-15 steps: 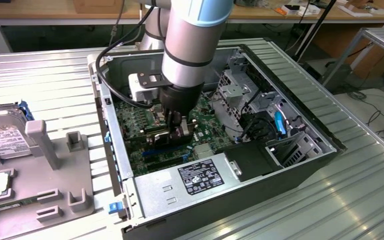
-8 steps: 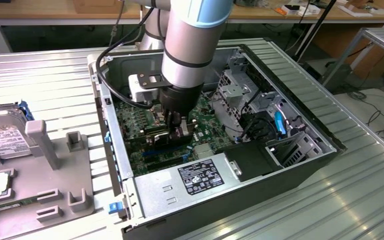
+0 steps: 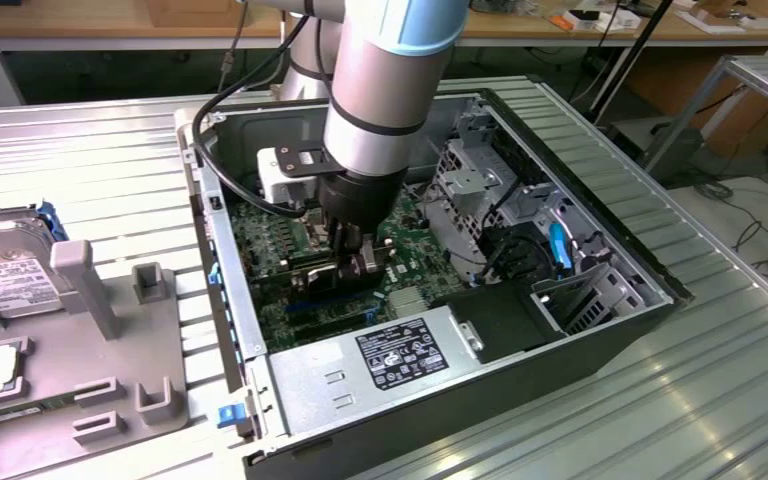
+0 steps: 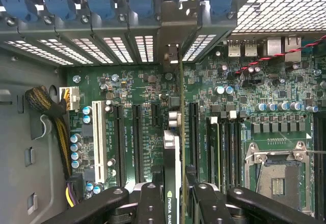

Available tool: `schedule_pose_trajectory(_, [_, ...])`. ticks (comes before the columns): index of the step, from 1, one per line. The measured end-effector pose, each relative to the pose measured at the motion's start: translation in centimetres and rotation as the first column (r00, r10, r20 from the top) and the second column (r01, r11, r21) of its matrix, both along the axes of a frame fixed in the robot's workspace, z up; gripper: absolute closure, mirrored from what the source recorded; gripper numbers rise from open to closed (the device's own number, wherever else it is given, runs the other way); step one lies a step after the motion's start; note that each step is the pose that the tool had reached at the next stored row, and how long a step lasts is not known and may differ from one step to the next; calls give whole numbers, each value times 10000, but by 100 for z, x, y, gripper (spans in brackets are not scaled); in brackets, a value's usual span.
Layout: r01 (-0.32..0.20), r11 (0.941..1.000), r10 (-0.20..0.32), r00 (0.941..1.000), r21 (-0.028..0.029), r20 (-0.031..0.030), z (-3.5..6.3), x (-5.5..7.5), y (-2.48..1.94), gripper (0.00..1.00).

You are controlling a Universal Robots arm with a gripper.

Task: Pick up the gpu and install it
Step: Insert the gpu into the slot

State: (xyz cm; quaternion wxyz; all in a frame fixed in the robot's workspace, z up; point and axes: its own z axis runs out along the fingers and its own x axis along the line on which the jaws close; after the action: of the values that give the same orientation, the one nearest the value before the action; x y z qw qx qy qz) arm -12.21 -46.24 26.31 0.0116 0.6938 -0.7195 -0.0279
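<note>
- Pickup looks done: the tool (image 4: 171, 196) has its two dark fingers (image 4: 151, 203) closed from either side on the gpu (image 4: 171, 147), which is seen edge-on in the wrist view, a thin card with a black face and white lettering low between the pads.
- Card position: it stands on edge inside the open computer case (image 3: 624, 300), over the green motherboard (image 4: 254, 86). In the exterior view the arm (image 3: 384, 90) reaches down into the case at about 12 o'clock of the power supply (image 3: 398, 355), with the card at its tip near the board's middle.
- Alignment: the card's silver end bracket (image 4: 171, 56) points at the row of rear slot openings (image 4: 102, 46) under the blue latches (image 4: 97, 0), and appears lined up with one opening between the vented covers.
- Seating: the card runs alongside the long black expansion slots (image 4: 136, 142). Whether its lower edge is already in a slot I cannot tell; it hides its own contact line.
- Judgement: the task is well past halfway. Carrying and lining up seem finished; full seating and letting go are not shown as done.
- Elsewhere: on the tabletop (image 3: 91, 150), at 9 o'clock of the case, a grey parts holder (image 3: 104, 330) has a silver hard drive (image 3: 4, 270) in it.
</note>
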Motion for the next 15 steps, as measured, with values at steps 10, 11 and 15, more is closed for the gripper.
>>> schedule_pose_trajectory(10, [0, 10000, 0, 10000, -2, 1, 28, -4, 11, 73])
schedule_pose_trajectory(11, [0, 10000, 0, 10000, 1, 2, 27, -3, 12, 73])
schedule_pose_trajectory(15, [-12, 10000, 12, 10000, 0, 3, 14, -3, 13, 73])
